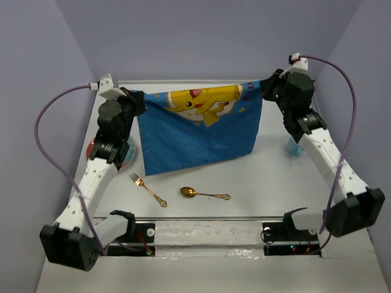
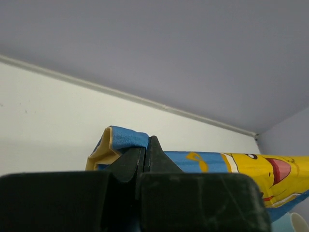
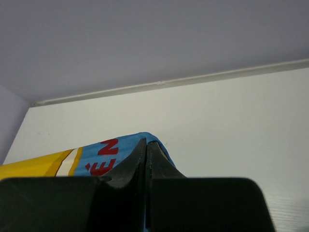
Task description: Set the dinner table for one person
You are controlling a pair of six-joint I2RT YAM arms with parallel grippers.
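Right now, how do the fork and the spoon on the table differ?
The fork ends in tines; the spoon ends in a rounded bowl. The fork lies diagonally, tines toward the far left; the spoon lies almost crosswise, bowl to the left. Both are gold-coloured and lie flat on the table, apart.

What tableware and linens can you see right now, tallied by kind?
blue cartoon-printed cloth placemat: 1
gold metal fork: 1
gold metal spoon: 1
round red-rimmed plate, partly hidden: 1
light blue cup: 1
Total: 5
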